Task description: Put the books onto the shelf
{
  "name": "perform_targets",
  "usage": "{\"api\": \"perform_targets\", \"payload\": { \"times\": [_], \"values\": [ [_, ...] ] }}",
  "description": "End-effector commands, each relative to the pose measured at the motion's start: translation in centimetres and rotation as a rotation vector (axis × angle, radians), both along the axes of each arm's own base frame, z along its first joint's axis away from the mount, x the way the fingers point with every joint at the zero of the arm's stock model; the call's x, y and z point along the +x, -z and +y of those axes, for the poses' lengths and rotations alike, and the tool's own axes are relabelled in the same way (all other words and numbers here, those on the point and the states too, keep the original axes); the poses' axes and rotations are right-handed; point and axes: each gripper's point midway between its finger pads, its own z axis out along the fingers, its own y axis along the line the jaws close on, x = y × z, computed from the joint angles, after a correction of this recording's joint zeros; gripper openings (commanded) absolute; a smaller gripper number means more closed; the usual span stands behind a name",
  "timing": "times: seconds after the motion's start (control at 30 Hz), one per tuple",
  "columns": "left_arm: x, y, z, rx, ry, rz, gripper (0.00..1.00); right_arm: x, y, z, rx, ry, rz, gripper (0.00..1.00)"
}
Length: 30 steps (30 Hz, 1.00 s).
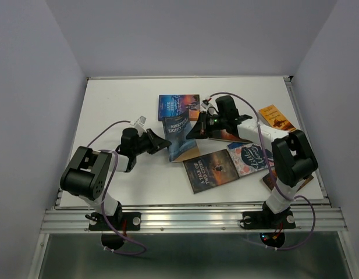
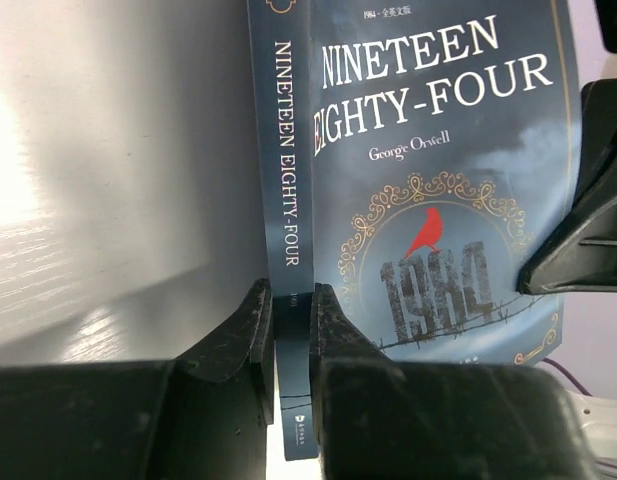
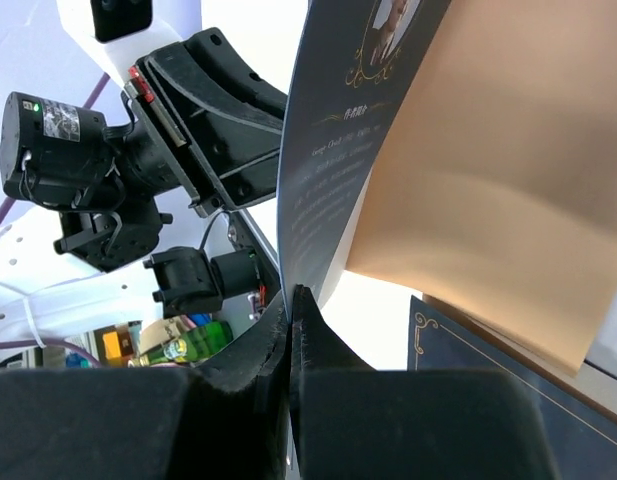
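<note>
- In the top view, the standing book [image 1: 180, 138] is standing half open in the middle of the desk [image 1: 109, 116], between the two arms. The left gripper [image 1: 160, 143] is pinching it on the spine side, and the right gripper [image 1: 194, 132] is pinching it from the opposite side.
- Other books are lying flat around it: a dark blue book [image 1: 178, 106] behind, a dark brown book [image 1: 211, 170] and a pink-teal book [image 1: 249, 158] in front, and an orange book [image 1: 276, 118] far to the right. I am not recognising a shelf with certainty here.
- In the left wrist view, the left gripper [image 2: 291, 315] is pinching the lower end of the spine, with one finger touching each side. The front cover is showing dark blue-grey, with white title letters, a gold ornament and a small red bird. It is looking thin and smooth.
- This grip is sitting very low, so I am thinking the book may swing. Lifting slowly and holding it upright seems wise.
- In the right wrist view, the right gripper [image 3: 291, 305] is pressed together on the free side edge of the front cover [image 3: 328, 150], with only this thin sheet between the fingers. The brown inner side is bending away to the right.
- One cover alone is bending easily. I am judging that both arms should move together, or the right one should let go only when the spine grip is firm. Otherwise the cover may fold.
</note>
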Motion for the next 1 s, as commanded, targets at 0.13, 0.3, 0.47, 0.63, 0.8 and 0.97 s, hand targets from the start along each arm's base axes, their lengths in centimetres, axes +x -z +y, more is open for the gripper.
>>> {"api": "perform_targets", "payload": {
  "times": [0.13, 0.3, 0.47, 0.63, 0.8, 0.97],
  "values": [
    [0.0, -5.9, -1.6, -0.106, 0.055, -0.208, 0.00, 0.7, -1.9, -1.5, 0.052, 0.020, -0.051, 0.26],
    [0.6, -9.4, -0.6, -0.121, -0.040, -0.257, 0.00, 2.3, -1.2, -2.7, -0.035, 0.071, -0.082, 0.95],
    [1.5, -13.7, 1.3, -0.088, -0.169, -0.335, 0.00, 4.9, -1.5, -5.1, -0.176, 0.202, -0.169, 1.00],
    [2.6, -16.7, 3.2, -0.041, -0.283, -0.373, 0.00, 8.2, -1.2, -10.7, -0.438, 0.464, -0.245, 1.00],
    [4.7, -21.5, 3.6, -0.047, -0.337, -0.458, 0.00, 9.9, -3.1, -14.7, -0.554, 0.626, -0.319, 1.00],
    [8.5, -26.7, 4.1, -0.077, -0.423, -0.526, 0.00, 10.1, -4.2, -16.2, -0.564, 0.679, -0.341, 1.00]
  ]
}}
